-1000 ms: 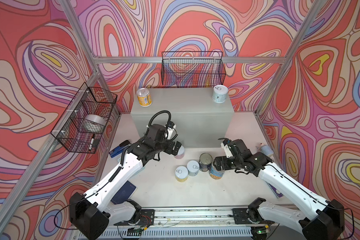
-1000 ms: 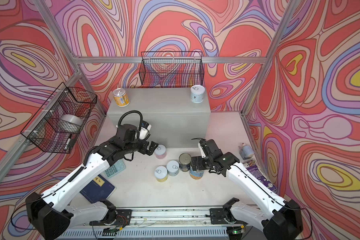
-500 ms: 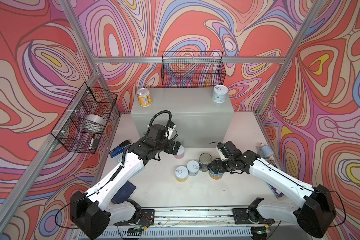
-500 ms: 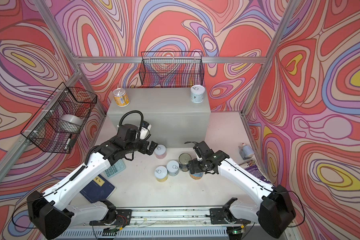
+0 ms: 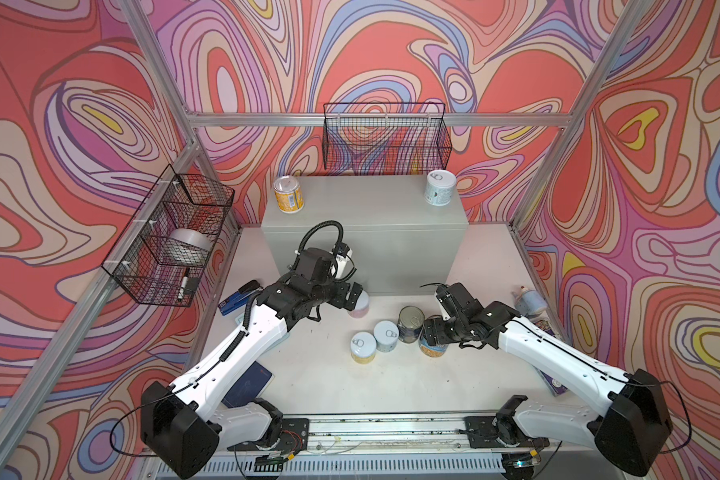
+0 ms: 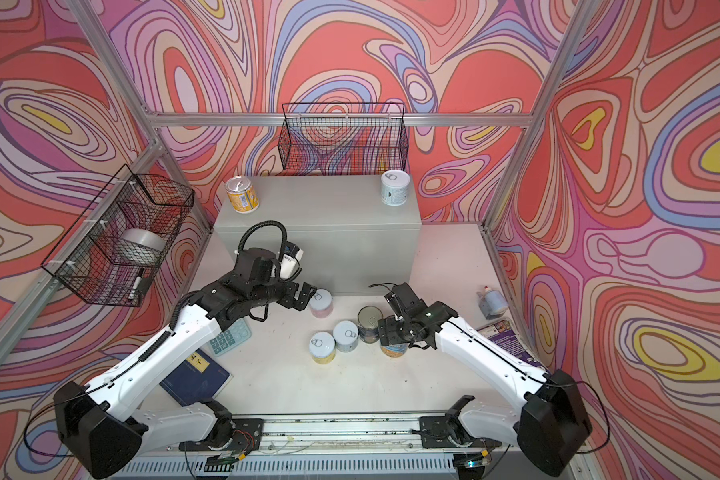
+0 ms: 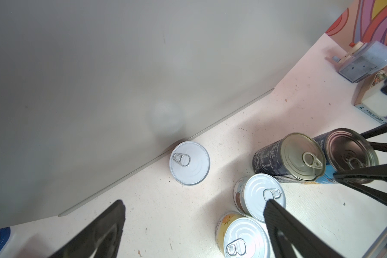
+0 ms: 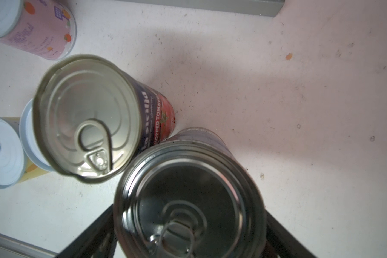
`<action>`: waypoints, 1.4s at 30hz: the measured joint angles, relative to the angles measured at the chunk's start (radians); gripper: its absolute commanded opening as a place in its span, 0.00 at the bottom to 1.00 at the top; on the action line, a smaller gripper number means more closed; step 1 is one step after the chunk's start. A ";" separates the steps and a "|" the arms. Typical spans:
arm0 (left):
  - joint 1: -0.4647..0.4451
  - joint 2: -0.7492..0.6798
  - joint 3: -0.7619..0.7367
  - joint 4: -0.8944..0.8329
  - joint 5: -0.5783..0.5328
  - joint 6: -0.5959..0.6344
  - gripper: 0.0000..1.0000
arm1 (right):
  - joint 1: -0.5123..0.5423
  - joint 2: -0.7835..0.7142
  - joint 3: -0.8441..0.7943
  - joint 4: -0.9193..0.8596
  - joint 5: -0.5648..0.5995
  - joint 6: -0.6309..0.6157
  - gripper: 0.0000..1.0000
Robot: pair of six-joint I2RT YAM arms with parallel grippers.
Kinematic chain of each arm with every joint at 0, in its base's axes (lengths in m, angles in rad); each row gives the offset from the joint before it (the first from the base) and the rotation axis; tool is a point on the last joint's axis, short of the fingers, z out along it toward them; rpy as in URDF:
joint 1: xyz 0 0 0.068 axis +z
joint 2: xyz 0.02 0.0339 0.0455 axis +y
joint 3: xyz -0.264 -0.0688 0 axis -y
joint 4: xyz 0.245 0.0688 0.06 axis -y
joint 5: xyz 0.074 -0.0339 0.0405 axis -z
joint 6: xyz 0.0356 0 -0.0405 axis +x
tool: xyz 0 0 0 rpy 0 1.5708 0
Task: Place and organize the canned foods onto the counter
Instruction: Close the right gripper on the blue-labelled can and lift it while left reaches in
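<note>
Right claw (image 8: 189,223) grasps the tall blue can (image 8: 189,192), standing on the white table (image 5: 329,374) just beside the navy tomato can (image 8: 87,116). Advised: lift straight up, clearing that neighbour, before swinging to the grey metal box (image 5: 362,208). Left claw (image 7: 191,210) hangs released near the pink can (image 7: 189,163)

This is a robotics lab test cell, not a real kitchen. 2 white arms (image 5: 246,336) bolt to a rail (image 5: 383,426) behind both grippers. An aluminium frame (image 5: 267,119) carries swirl-printed walls beyond the left gripper (image 5: 351,296). The counter (image 5: 362,203) ahead of it is a plain grey metal box. The tall blue tin (image 5: 433,352) between the right gripper's (image 5: 435,330) fingers stands on a scuffed white tabletop (image 5: 329,382).
</note>
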 measured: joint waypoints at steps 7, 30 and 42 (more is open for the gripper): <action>-0.060 0.004 0.003 -0.003 0.020 0.002 1.00 | 0.000 -0.020 -0.007 0.000 0.027 0.019 0.62; -0.168 0.005 0.023 -0.037 0.008 -0.115 1.00 | -0.008 -0.013 0.222 -0.092 0.095 -0.032 0.59; -0.298 0.009 -0.101 0.152 0.088 -0.158 1.00 | -0.047 0.004 0.375 -0.145 0.053 -0.072 0.58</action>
